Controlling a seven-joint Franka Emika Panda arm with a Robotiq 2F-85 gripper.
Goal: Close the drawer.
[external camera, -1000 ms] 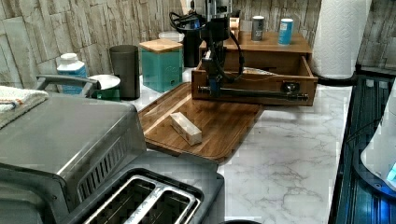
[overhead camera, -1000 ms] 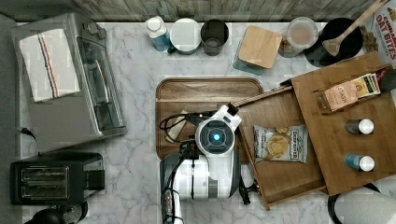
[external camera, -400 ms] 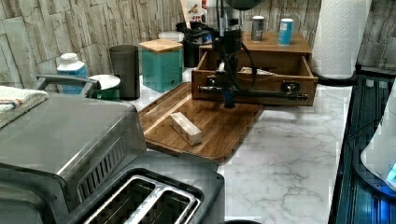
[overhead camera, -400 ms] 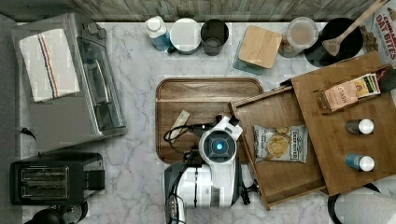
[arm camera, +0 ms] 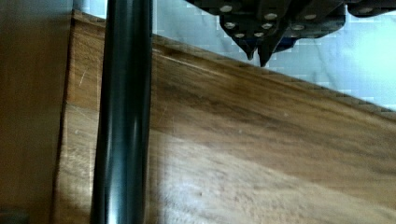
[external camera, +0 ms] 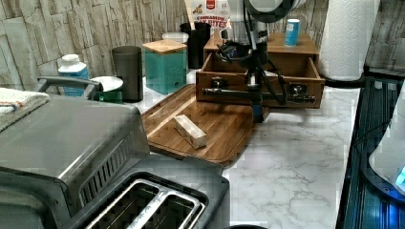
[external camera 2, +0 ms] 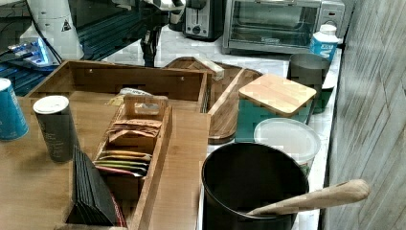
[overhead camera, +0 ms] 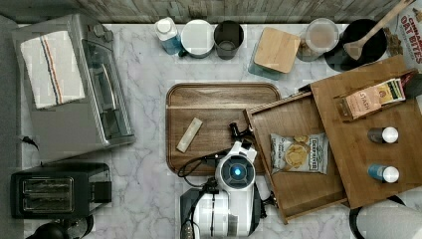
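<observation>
Drawer (overhead camera: 293,154) pulled out, open, at about 4 o'clock in the top view, sticking out from under the flat wooden top (overhead camera: 368,134) toward 9 o'clock. Chip bag (overhead camera: 298,153) lies flat inside it. Drawer's front panel overlaps the 3 o'clock edge of the dark wooden tray (overhead camera: 219,107). Small pale bar (overhead camera: 189,135) rests on the tray, toward 8 o'clock of tray center. Robot arm (overhead camera: 226,204) comes in from 6 o'clock, its wrist just beside the drawer front. Toaster oven (overhead camera: 74,89) at 9 o'clock, toaster (overhead camera: 54,189) at 8 o'clock. Tea box (overhead camera: 370,97) and two bottles sit on the wooden top.

Left view: drawer (external camera: 260,76) at 1 o'clock, black handle (external camera: 260,93) across its front. Gripper (external camera: 258,114) hangs in front of the handle, tips down near the tray (external camera: 224,129) edge. Bar (external camera: 189,131) on the tray at center. Teal canister (external camera: 165,64) with wooden lid at 11 o'clock, paper towel roll (external camera: 345,38) at 2 o'clock.

Right view: drawer (external camera 2: 119,79) at 10 o'clock, arm (external camera 2: 151,28) beyond its far wall at 11 o'clock. Black pot (external camera 2: 253,191) with wooden spoon (external camera 2: 311,196) at 5 o'clock.

Wrist view: handle (arm camera: 122,112) is a black bar running along the drawer front, tray wood (arm camera: 280,140) behind. Gripper (arm camera: 258,52) fingers pressed together, clenched on nothing, apart from the handle.
</observation>
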